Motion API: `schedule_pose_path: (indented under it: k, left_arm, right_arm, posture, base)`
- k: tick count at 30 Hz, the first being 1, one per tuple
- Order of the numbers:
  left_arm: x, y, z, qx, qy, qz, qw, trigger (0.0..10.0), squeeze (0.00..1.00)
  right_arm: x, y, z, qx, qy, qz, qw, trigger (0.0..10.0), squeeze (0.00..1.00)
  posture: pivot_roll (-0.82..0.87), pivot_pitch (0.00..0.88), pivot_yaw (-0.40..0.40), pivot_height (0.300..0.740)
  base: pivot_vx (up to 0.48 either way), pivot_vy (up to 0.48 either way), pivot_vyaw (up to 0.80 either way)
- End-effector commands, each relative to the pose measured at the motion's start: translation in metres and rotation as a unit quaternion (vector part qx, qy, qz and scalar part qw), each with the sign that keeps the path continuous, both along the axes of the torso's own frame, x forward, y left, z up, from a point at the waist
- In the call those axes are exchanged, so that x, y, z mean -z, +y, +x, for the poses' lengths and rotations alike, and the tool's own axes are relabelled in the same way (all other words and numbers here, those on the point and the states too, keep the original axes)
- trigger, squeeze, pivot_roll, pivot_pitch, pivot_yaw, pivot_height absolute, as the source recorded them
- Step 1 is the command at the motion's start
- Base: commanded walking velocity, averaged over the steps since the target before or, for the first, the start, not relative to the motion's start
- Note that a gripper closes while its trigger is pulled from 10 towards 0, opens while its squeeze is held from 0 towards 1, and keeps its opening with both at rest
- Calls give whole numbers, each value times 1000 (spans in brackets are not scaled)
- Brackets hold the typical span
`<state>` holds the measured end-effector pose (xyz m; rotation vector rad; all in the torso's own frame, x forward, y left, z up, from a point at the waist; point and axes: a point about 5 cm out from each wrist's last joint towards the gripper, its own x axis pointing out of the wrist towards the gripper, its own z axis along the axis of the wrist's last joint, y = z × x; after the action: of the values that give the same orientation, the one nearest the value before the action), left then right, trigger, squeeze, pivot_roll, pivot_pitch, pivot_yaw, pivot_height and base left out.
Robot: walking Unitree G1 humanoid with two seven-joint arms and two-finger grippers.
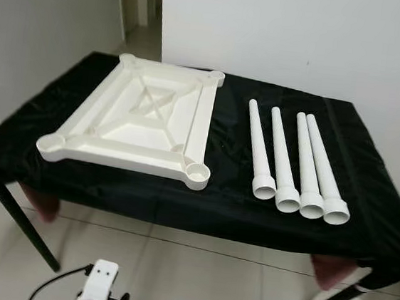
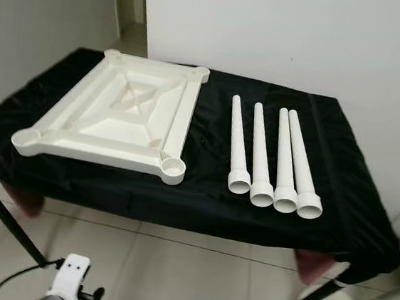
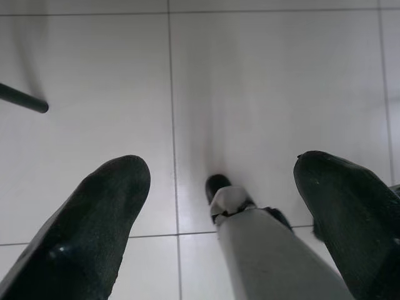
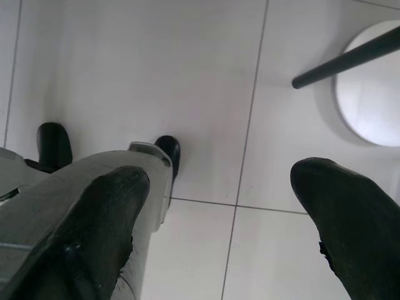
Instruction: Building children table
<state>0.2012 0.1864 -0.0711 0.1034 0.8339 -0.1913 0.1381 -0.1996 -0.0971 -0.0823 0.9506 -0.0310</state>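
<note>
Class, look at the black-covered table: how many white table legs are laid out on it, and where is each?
4, side by side right of the upturned tabletop: first leg, second leg, third leg, fourth leg, wide ends toward the robot. None seems hidden.

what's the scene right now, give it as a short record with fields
surface: table draped in a black cloth
tabletop: white square tabletop lying underside up on the robot's left part of the cloth, leg sockets at its corners
legs: four white legs lying side by side to its right, wide ends toward the robot, none fitted
left hand: hanging low over the tiled floor, fingers apart, empty
right hand: same, low and empty
progress: assembly not started
</note>
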Motion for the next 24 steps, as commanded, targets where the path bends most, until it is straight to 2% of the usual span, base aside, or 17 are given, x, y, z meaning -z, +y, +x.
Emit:
schedule_pose_path:
  k: [1, 7, 10, 11, 12, 14, 16, 18, 19, 20, 22, 23, 24]
  left_arm:
    - [0, -8, 1, 36, 0, -8, 999, 10000, 0]
    - [-2, -16, 3, 69, -9, -16, 997, 10000, 0]
    - [-2, -16, 3, 69, -9, -16, 997, 10000, 0]
    - [-3, -19, 4, 92, -16, -20, 995, 10000, 0]
    - [-3, -19, 4, 92, -16, -20, 995, 10000, 0]
    - [-6, -26, 5, 152, -24, -22, 988, 10000, 0]
    - [-7, -29, 6, 172, -28, -25, 984, 10000, 0]
    - [-16, -35, 14, 220, -65, -38, 973, 10000, 0]
    - [-16, -35, 14, 220, -65, -38, 973, 10000, 0]
    - [-20, -37, 17, 236, -80, -46, 967, 10000, 0]
    - [-20, -37, 17, 236, -80, -46, 967, 10000, 0]
    - [-24, -38, 21, 245, -95, -45, 964, 10000, 0]
    - [-33, -39, 30, 241, -123, -65, 961, 10000, 0]
  right_arm:
    - [2, -3, -6, 7, 13, -3, 1000, 10000, 0]
    - [1, -4, -5, 9, 7, -4, 1000, 10000, 0]
    - [1, -4, -5, 9, 7, -4, 1000, 10000, 0]
    - [1, -3, -4, 8, 2, -2, 1000, 10000, 0]
    - [1, -3, -4, 8, 2, -2, 1000, 10000, 0]
    - [-3, -3, 3, -14, -18, 2, 1000, 10000, 0]
    - [-5, -4, 6, -20, -26, 1, 999, 10000, 0]
    - [-11, -8, 17, -43, -56, -7, 997, 10000, 0]
    - [-11, -8, 17, -43, -56, -7, 997, 10000, 0]
    - [-14, -10, 21, -53, -68, -13, 996, 10000, 0]
    - [-14, -10, 21, -53, -68, -13, 996, 10000, 0]
    - [-17, -11, 26, -59, -81, -17, 995, 10000, 0]
    - [-26, -10, 39, -80, -116, -17, 990, 10000, 0]
  posture:
    - [-35, 0, -42, 740]
    - [-36, 0, -43, 740]
    - [-36, 0, -43, 740]
    - [-37, 0, -44, 740]
    - [-37, 0, -44, 740]
    - [-35, 0, -42, 740]
    - [-34, 0, -42, 740]
    - [-31, 0, -42, 740]
    - [-31, 0, -42, 740]
    - [-31, 0, -42, 740]
    - [-31, 0, -42, 740]
    - [-31, 0, -44, 740]
    - [-38, 0, -42, 740]
  base:
    - [0, 0, 0]
    - [0, 0, 0]
    - [0, 0, 0]
    - [0, 0, 0]
    - [0, 0, 0]
    - [0, 0, 0]
    - [0, 0, 0]
    - [0, 0, 0]
    - [0, 0, 0]
    - [0, 0, 0]
    - [0, 0, 0]
    - [0, 0, 0]
    - [0, 0, 0]
